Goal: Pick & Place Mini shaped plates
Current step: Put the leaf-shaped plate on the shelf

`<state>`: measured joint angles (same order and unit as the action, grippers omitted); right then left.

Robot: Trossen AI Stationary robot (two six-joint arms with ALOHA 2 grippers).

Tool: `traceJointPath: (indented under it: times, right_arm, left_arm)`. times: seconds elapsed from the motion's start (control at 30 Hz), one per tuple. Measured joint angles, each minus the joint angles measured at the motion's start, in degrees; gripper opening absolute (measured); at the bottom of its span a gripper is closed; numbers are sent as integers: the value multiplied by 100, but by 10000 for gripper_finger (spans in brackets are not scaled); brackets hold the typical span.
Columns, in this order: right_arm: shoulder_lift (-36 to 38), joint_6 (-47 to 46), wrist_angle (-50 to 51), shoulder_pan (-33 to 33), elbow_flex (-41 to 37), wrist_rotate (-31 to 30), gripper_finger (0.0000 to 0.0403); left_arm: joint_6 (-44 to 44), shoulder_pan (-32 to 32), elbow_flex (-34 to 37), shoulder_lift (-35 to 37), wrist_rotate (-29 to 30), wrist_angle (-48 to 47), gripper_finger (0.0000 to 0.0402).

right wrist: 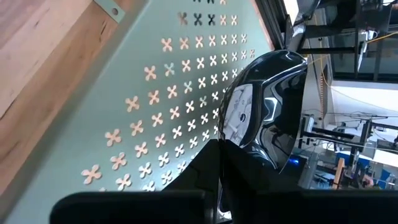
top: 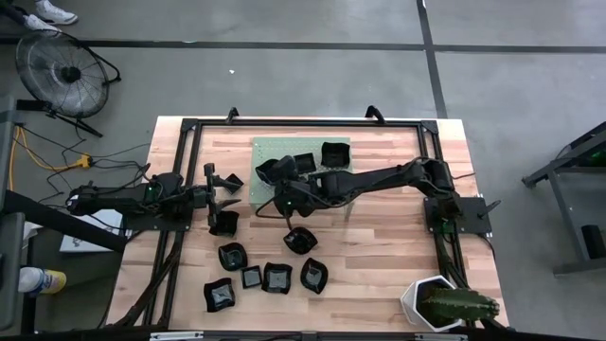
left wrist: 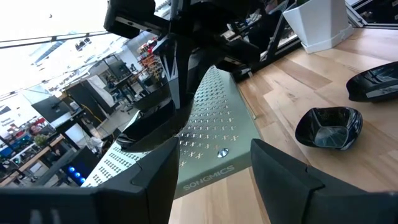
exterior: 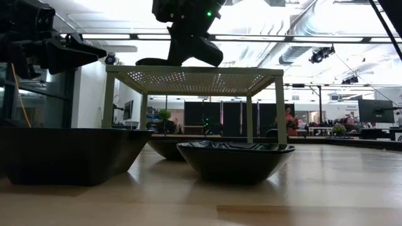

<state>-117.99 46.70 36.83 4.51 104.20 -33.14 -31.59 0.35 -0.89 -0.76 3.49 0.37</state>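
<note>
A green perforated shelf [top: 284,152] stands at the table's far middle, with black mini plates [top: 333,152] on its top. My right gripper [top: 282,189] reaches over its left part, shut on one glossy black plate [right wrist: 264,106], which hangs low over the shelf top [exterior: 195,78]. Whether that plate touches the shelf, I cannot tell. Several more black plates [top: 276,277] lie on the wood nearer the front. My left gripper [top: 223,186] waits open at the left, level, holding nothing. My right gripper pinches the plate by its rim [right wrist: 233,146], on the side toward the wrist. The fingers [left wrist: 174,78] come slanting down from the table's right. The plate [exterior: 156,61] sticks out leftward from the fingertips, nearly level, its hollow side up.
A white hexagonal pot [top: 424,296] with a cactus stands at the near right corner. Loose plates [exterior: 235,160] sit between the shelf and the near edge, one [top: 224,223] just below my left gripper. Black frame rails [top: 445,246] run along the table's sides.
</note>
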Motion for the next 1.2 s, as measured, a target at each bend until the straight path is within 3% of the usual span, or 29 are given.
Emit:
traceJointPath:
  times: [1.2]
  right_arm:
    - [7, -15, 80, 0, -2, 433, 12]
  left_arm:
    - [-2, -1, -1, -1, 0, -1, 193]
